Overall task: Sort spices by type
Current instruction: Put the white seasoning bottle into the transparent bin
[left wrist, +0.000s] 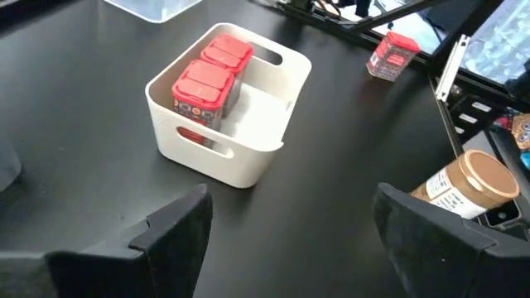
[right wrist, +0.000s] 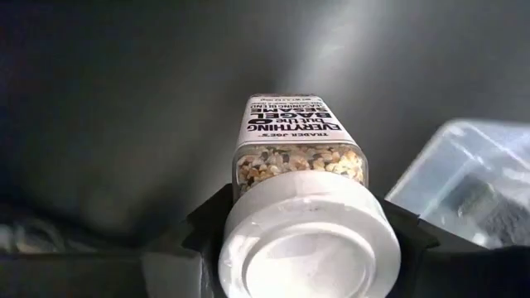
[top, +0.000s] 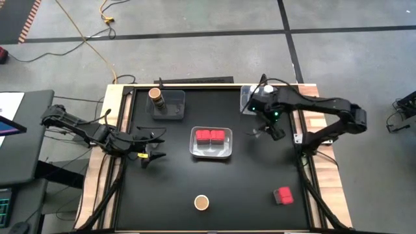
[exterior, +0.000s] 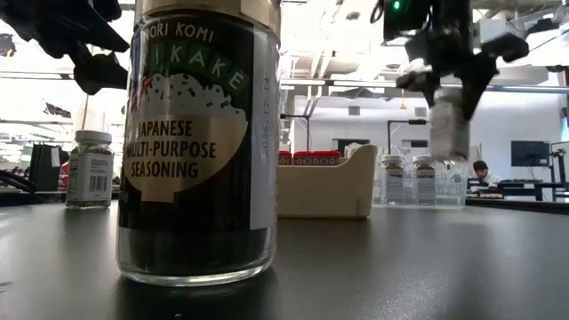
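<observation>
white-lidded jar (right wrist: 302, 199) sits clenched in the right claw (top: 267, 127), lifted off the black desk (top: 247, 188), its long axis running straight out from the wrist, lid toward the camera. it hangs just beside the clear tray (top: 250, 99) at the desk's far right corner, where like jars (exterior: 407, 178) stand, so the drop probably lies close behind. the left claw (top: 148, 147) waits released, holding nothing, at the left edge.

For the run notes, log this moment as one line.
right gripper: shut on white-lidded jar, raised beside clear tray | left gripper: open, empty | white bin: two red containers
</observation>
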Motion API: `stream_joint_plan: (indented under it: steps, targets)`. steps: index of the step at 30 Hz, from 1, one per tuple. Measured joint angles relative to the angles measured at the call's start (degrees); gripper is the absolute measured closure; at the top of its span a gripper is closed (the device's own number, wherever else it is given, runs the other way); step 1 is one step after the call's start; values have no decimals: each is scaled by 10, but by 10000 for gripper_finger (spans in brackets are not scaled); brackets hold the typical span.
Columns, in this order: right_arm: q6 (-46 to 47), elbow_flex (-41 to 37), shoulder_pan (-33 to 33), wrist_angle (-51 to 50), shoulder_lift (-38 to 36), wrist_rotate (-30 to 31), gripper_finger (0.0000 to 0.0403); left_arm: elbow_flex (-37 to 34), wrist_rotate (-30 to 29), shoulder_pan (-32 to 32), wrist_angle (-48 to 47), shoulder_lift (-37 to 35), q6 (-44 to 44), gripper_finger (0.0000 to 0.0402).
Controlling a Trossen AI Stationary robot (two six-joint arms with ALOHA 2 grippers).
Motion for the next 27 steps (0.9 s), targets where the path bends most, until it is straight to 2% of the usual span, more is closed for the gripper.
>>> stream_joint_plan:
  steps: [7,9,15,19,21,25,27]
  targets:
    - [-139,-37,11,10,49,2,184,0,-14,0,-2,0,0,83]
    - [-170,-37,24,23,61,18,184,0,-14,0,-2,0,0,83]
    - [-253,-37,74,99,75,75,184,0,-14,0,-6,0,0,83]
    - [-268,-36,99,153,75,80,183,0,-14,0,-13,0,0,83]
    - [-258,-36,104,167,75,80,162,0,-14,0,-19,0,0,83]
    - [-224,-36,103,163,75,79,77,0,-19,0,-24,0,0,83]
    - [-220,-36,103,162,75,79,47,0,-19,0,-27,0,0,83]
